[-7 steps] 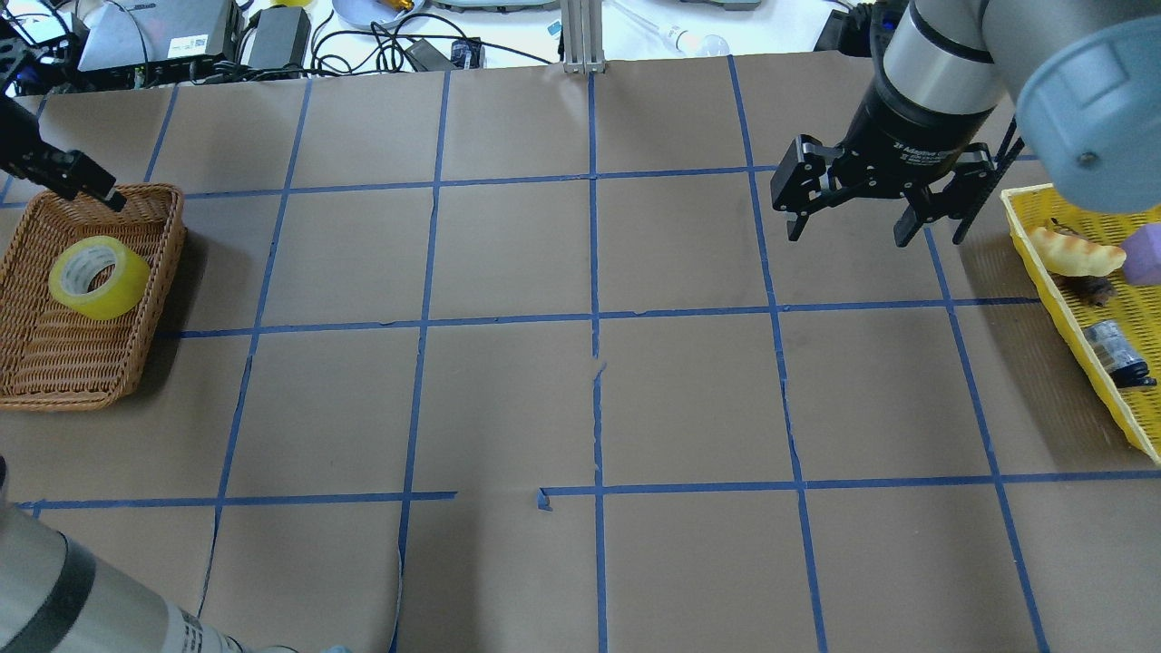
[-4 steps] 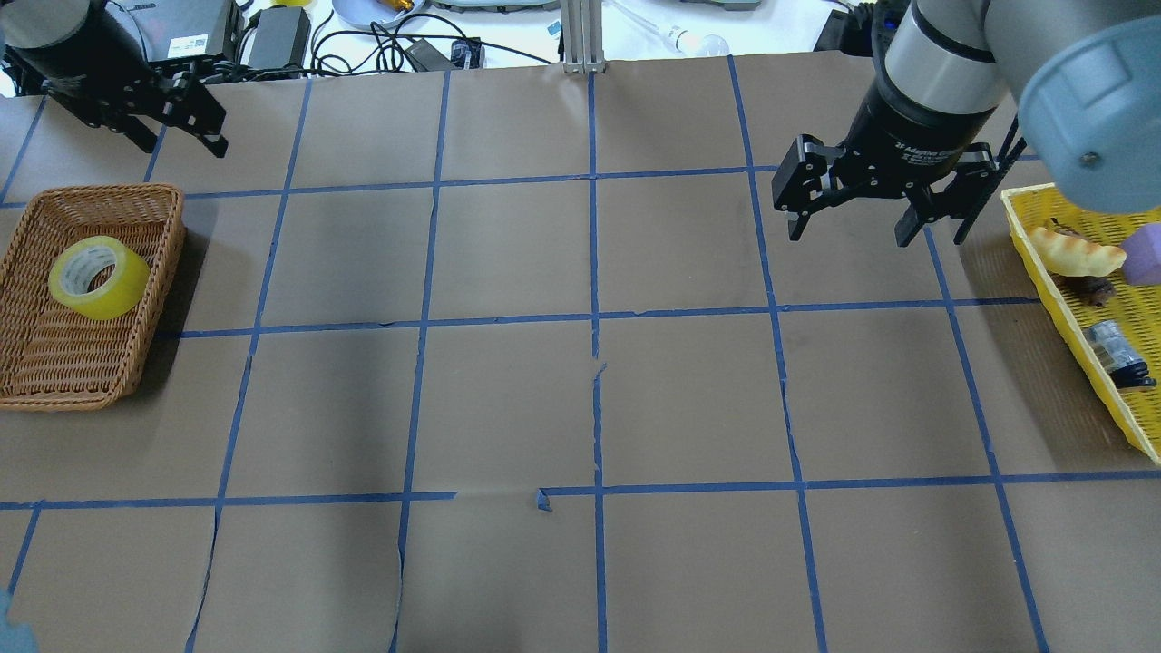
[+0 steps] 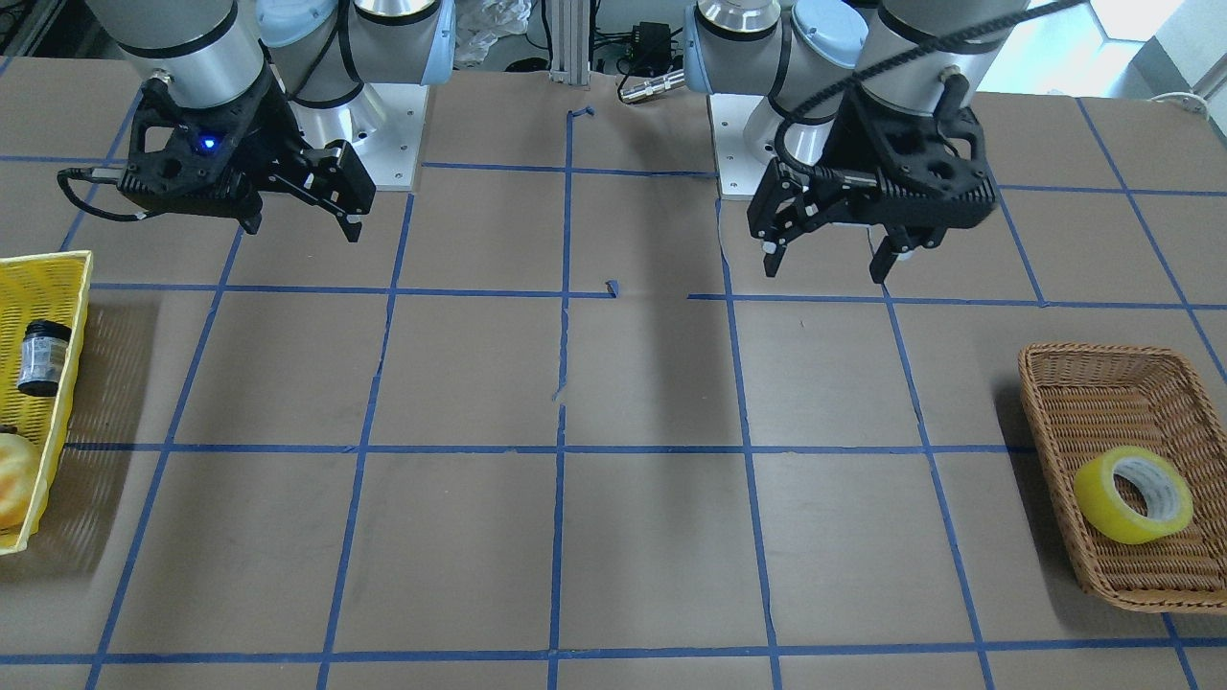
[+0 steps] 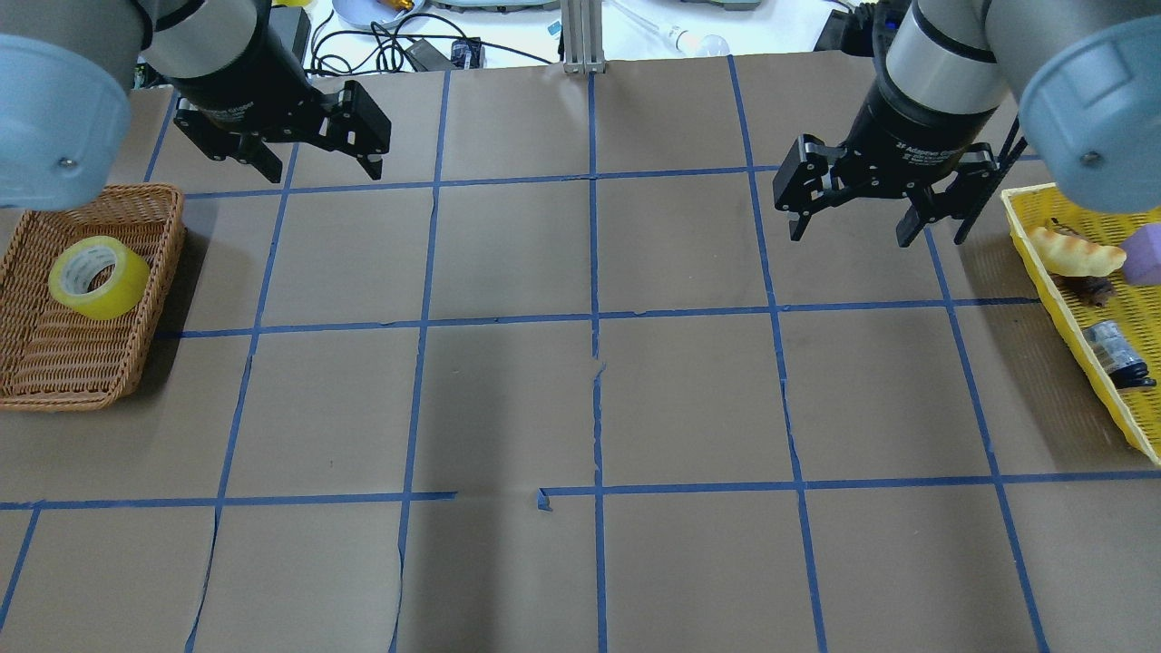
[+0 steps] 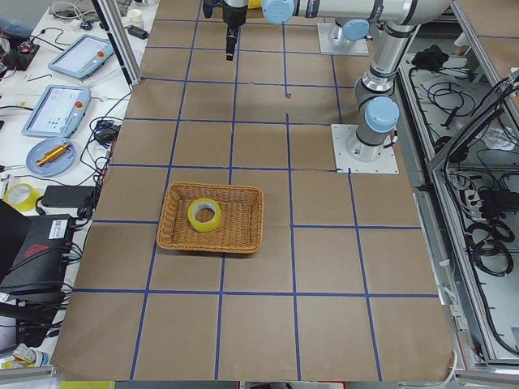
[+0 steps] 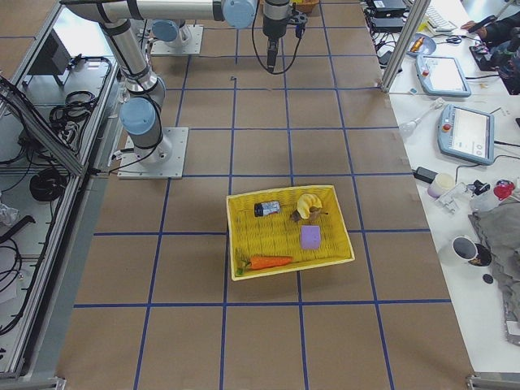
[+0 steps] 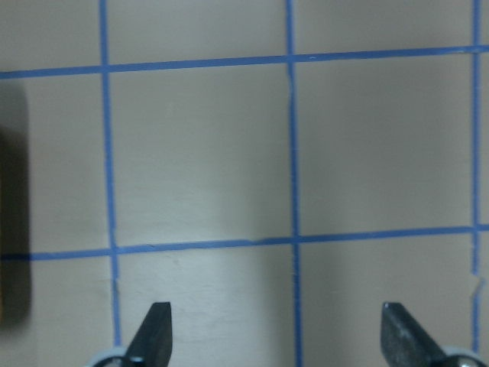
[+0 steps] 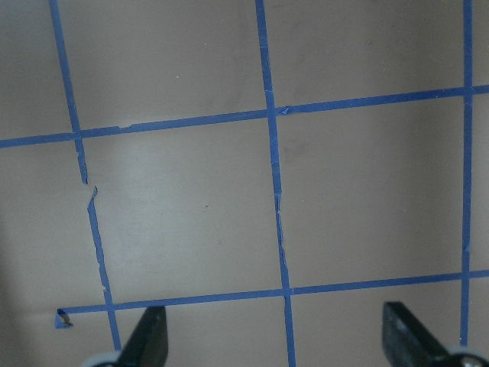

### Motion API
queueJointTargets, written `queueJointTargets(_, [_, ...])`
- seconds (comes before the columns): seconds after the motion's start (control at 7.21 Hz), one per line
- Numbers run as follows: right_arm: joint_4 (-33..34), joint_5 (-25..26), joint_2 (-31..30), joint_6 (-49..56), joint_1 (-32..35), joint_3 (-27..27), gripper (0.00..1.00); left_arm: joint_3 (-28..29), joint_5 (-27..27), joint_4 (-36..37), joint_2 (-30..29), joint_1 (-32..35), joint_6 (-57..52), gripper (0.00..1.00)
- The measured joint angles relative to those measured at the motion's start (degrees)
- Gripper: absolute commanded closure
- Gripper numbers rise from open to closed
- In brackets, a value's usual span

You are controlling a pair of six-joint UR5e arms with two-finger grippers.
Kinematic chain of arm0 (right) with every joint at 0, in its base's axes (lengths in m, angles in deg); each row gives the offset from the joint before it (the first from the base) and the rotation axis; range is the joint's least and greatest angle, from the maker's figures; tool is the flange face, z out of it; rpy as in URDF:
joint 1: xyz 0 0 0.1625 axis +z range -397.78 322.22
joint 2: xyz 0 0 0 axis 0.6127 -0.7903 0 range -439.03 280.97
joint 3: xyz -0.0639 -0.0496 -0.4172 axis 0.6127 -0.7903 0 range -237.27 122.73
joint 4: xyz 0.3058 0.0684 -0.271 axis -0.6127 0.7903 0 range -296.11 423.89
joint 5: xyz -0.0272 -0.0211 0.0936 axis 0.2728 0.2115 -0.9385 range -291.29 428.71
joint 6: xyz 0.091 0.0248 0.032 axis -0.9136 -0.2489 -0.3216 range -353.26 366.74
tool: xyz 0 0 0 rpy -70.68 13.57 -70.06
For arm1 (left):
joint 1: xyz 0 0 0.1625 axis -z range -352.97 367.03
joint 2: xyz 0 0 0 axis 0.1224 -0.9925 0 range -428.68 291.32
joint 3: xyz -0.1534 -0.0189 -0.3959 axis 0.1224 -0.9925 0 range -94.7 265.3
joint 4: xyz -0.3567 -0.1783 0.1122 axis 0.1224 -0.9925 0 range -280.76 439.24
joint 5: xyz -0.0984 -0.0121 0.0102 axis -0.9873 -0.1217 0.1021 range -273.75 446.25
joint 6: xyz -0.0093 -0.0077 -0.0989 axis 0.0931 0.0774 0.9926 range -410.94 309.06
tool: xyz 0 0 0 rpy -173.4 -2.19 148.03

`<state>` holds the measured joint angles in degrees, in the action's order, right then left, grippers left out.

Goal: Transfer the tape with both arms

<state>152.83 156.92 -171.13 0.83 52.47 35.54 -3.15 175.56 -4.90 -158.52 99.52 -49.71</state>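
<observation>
Here, translucent yellow tape roll with white core [image 4: 99, 277] lies tilted in brown wicker basket [image 4: 54, 372] at left | left black two-finger gripper [image 4: 324, 170] and right gripper [image 4: 849, 239] hang spread, empty | judged best: left straddles roll's wall, clear of wicker.

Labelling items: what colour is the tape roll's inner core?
White, inside the yellow tape; clearest in the front-facing view.

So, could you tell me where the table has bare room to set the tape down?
All the paper between the wicker basket and the yellow basket is bare. The left pincer and right pincer, both open, hang above it. The yellow basket is crowded.
</observation>
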Motion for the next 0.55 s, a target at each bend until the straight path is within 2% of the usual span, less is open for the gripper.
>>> queueJointTargets(0.28, [-0.29, 0.44, 0.00, 0.02, 0.02, 0.00, 0.00, 0.24, 1.20, -5.43, 2.03, 0.64, 0.80, 0.00])
queueJointTargets(0.55, [-0.34, 0.54, 0.00, 0.02, 0.08, 0.00, 0.00, 0.75, 1.33, -6.47, 2.45, 0.32, 0.99, 0.00])
